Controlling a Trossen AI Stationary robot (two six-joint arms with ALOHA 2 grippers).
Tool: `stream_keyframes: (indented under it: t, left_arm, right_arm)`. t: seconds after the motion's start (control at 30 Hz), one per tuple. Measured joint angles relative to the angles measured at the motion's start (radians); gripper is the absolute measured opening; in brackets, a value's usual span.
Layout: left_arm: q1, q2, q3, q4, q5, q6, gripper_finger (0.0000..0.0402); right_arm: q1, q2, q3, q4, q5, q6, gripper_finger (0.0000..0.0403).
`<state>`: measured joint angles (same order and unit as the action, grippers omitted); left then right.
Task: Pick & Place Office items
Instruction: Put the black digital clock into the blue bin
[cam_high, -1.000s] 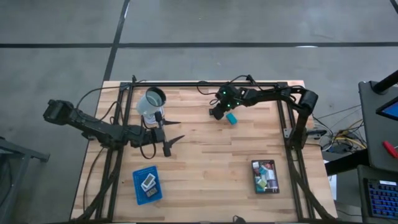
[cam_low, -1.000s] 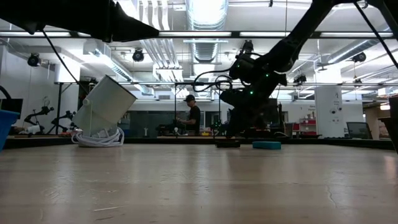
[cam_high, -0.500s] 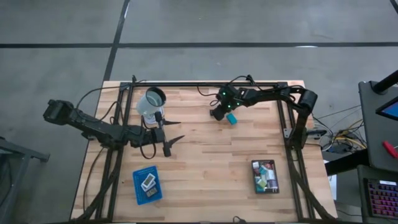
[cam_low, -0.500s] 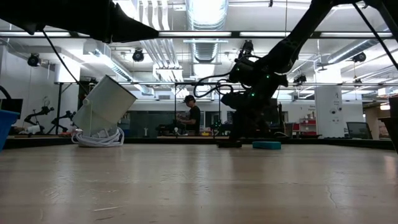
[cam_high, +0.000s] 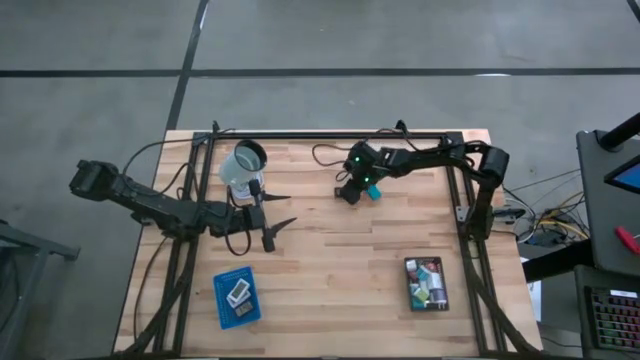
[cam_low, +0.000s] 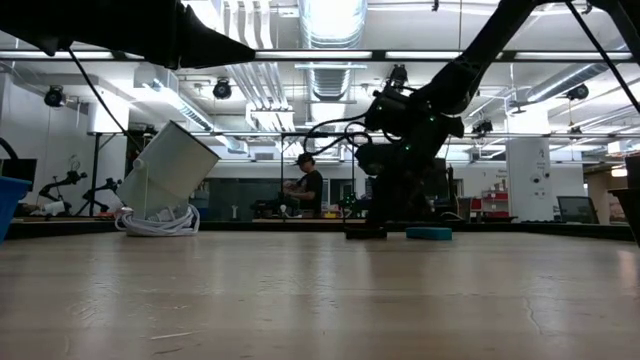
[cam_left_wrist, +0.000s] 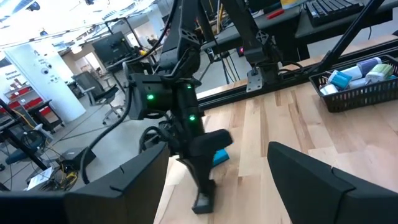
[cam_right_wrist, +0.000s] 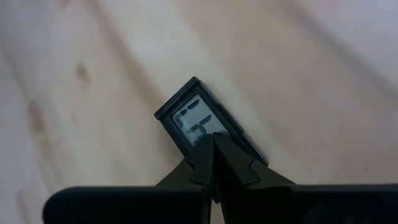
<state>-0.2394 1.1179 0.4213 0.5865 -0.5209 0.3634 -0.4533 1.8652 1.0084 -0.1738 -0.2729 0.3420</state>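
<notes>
Right wrist view: the right gripper (cam_right_wrist: 214, 149), jaws closed, presses the dark label-faced rectangle (cam_right_wrist: 199, 121); better to spread them wide first, then straddle its edges.

Flat dark rectangle (cam_right_wrist: 205, 124), label face up, on table; teal block (cam_low: 428, 233) just beside.

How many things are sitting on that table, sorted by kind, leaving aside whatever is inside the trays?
trays: 2, the blue tray and the black tray
white cylinder with coiled cable: 1
teal block: 1
dark flat rectangle: 1
total: 5
</notes>
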Motion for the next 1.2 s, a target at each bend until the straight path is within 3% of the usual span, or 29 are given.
stream_keyframes:
  t: [0.37, 0.7, 1.03, 1.2]
  left_arm:
    - [0.000, 0.000, 0.000, 0.000, 0.000, 0.000, 0.0280]
    - [0.000, 0.000, 0.000, 0.000, 0.000, 0.000, 0.0280]
    - [0.000, 0.000, 0.000, 0.000, 0.000, 0.000, 0.0280]
    - [0.000, 0.000, 0.000, 0.000, 0.000, 0.000, 0.0280]
  right_arm:
    - [0.183, 0.005, -0.003, 0.032, -0.095, -0.001, 0.0008]
    - [0.364, 0.006, -0.004, 0.215, -0.095, 0.050, 0.0008]
    - [0.382, 0.003, -0.003, 0.259, -0.046, 0.052, 0.0008]
    - [0.376, -0.059, -0.004, 0.212, -0.041, 0.001, 0.0008]
